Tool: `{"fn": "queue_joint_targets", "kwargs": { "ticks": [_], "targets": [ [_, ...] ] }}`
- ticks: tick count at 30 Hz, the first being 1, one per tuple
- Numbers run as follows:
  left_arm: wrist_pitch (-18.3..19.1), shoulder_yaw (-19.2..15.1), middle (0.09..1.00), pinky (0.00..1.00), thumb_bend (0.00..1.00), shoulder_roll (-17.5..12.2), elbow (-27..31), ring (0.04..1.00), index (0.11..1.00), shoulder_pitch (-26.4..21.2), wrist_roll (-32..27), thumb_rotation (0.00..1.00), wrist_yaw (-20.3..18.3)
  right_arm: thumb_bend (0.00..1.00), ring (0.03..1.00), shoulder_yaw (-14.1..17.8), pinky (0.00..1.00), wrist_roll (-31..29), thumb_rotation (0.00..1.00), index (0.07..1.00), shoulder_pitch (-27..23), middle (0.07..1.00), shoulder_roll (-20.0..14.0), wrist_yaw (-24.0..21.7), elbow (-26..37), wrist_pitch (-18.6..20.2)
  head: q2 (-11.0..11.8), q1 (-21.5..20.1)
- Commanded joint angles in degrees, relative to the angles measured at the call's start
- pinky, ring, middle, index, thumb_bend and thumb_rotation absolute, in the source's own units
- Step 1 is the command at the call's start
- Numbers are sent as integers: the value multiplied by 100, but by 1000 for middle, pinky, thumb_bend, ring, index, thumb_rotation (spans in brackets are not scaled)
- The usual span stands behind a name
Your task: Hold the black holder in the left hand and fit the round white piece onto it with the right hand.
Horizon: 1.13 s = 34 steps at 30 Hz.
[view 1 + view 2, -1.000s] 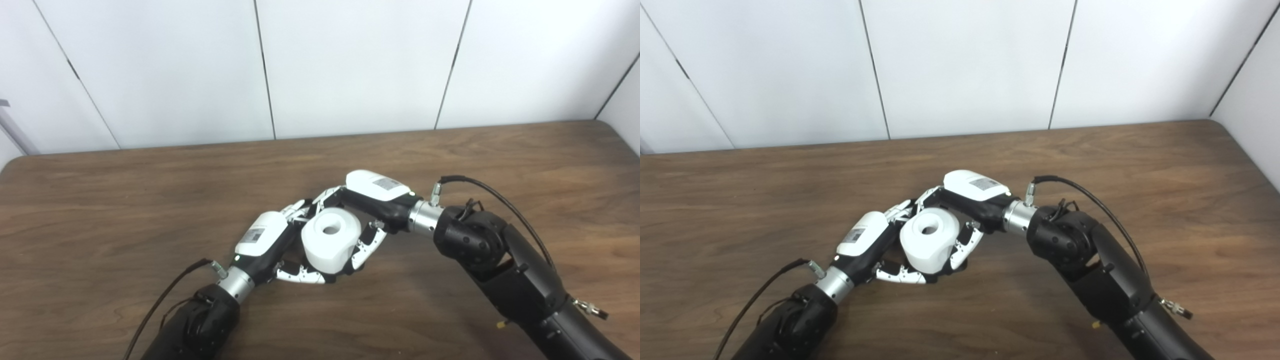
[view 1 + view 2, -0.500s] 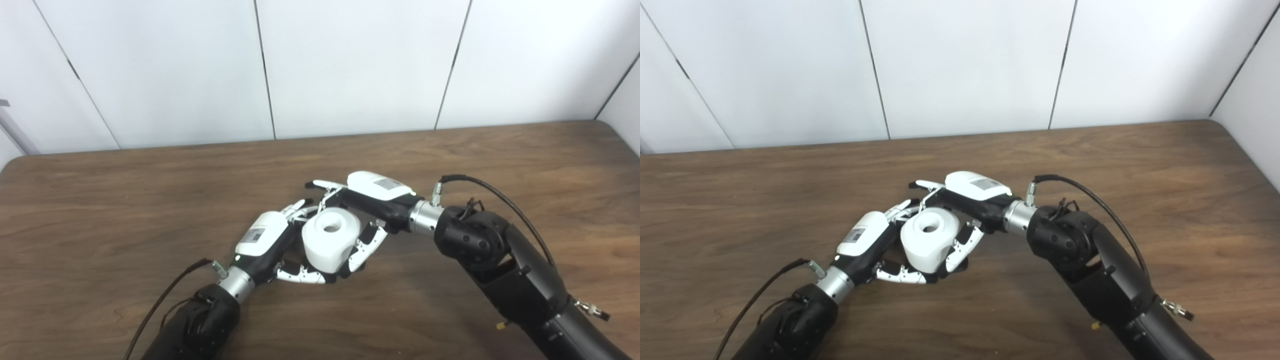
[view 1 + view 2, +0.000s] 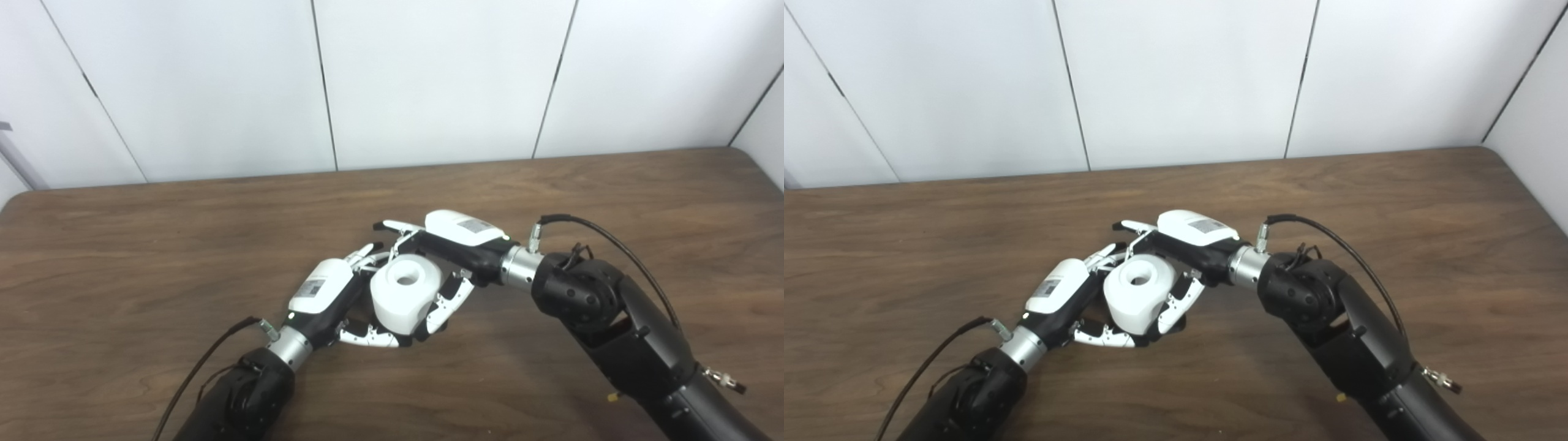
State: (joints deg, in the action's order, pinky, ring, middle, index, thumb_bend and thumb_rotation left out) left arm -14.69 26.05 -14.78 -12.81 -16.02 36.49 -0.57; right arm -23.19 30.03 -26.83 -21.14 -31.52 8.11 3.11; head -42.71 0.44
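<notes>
The left hand cups the base of the round white piece, its thumb under the near side. The black holder is hidden beneath; only dark edges show. The right hand sits just beyond the piece's far side, fingers spread apart, thumb resting on its right flank, above the wooden table.

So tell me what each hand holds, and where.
Left hand cups the round white piece from below; right hand has fingers opening off its side.

Left hand part open; right hand beside it, fingers spread.
</notes>
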Motion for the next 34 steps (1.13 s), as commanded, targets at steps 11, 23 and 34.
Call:
{"fn": "queue_joint_targets", "kwargs": {
  "ticks": [11,23,34],
  "targets": [
    [190,242,884,936,524,73,-323,976,479,366,129,59,-307,1000,823,264,658,-254,346,1000,-244,983,-31,-36,278,87,-20,15],
    [184,238,889,934,524,59,-324,978,479,363,124,58,-312,1000,841,439,675,-430,365,1000,-438,977,-106,-199,427,122,-34,26],
    [196,225,885,929,524,57,-301,973,479,364,134,58,-297,1000,919,380,693,-708,327,1000,-685,1000,-720,-1451,851,1076,-41,33]
  ]
}}
